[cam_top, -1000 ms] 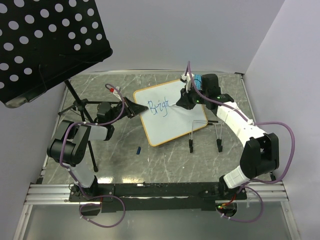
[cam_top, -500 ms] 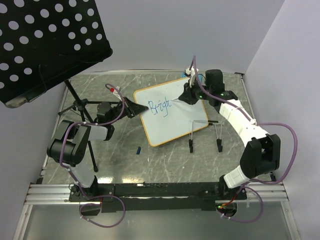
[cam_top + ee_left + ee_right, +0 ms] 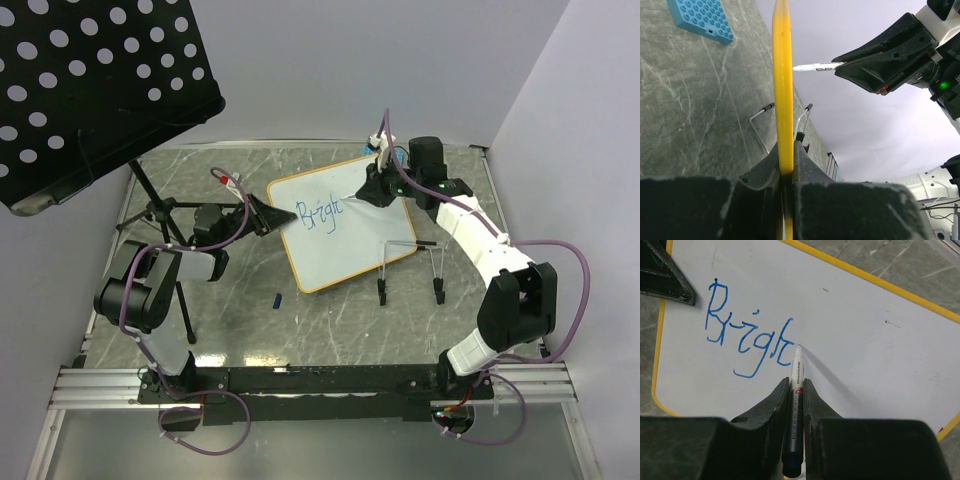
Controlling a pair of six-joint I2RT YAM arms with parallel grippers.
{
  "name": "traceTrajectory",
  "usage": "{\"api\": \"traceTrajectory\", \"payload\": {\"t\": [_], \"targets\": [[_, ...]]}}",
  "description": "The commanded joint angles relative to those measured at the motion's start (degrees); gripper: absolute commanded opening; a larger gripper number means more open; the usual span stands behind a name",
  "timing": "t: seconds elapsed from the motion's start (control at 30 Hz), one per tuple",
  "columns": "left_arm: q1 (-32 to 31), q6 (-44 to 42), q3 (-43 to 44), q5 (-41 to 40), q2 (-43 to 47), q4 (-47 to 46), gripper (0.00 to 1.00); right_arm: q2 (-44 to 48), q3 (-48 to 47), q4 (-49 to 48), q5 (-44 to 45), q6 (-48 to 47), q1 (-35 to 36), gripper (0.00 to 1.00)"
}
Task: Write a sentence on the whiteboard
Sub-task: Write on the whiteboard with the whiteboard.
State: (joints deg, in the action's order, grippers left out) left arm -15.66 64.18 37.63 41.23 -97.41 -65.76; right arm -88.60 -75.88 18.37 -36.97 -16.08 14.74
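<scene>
Writing step, word 1 not done yet: sentence (image 3: 747,337) reads "Brigh" on whiteboard (image 3: 865,330), mid-table. Left pincer (image 3: 786,165) clamps its rim; right pincer (image 3: 796,382) grips marker (image 3: 797,365), tip beside the "h". Next: write the "t" to finish word 1.

The right gripper (image 3: 796,382) pinches a white marker (image 3: 796,385) between its two dark fingers (image 3: 775,405), one on each side of the barrel. The marker tip touches the whiteboard (image 3: 880,340) just right of the last letter of the blue word (image 3: 747,337) – it reads "Brigh", in cursive. The board is glossy white with a yellow rim and lies on a grey marbled table (image 3: 900,260). At the upper left corner a dark triangular finger (image 3: 664,274) of another gripper lies over the board's edge.
</scene>
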Motion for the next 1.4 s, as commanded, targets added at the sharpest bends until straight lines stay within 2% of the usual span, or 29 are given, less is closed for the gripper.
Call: {"api": "traceTrajectory", "payload": {"t": [0.0,0.7,1.37], "targets": [[-0.1,3.1,2.6,1.0,2.0,-16.1,0.01,-0.5,-2.0,-1.0,-0.5,0.3,-0.3,0.0],[-0.1,2.7,2.5,1.0,2.1,-15.8,0.01,-1.7,-4.0,-0.9,2.3,0.3,-1.7,0.0],[0.0,3.1,2.4,1.2,1.9,-16.3,0.01,-2.2,-4.2,-1.8,-0.6,1.5,-1.1,0.0]]}}
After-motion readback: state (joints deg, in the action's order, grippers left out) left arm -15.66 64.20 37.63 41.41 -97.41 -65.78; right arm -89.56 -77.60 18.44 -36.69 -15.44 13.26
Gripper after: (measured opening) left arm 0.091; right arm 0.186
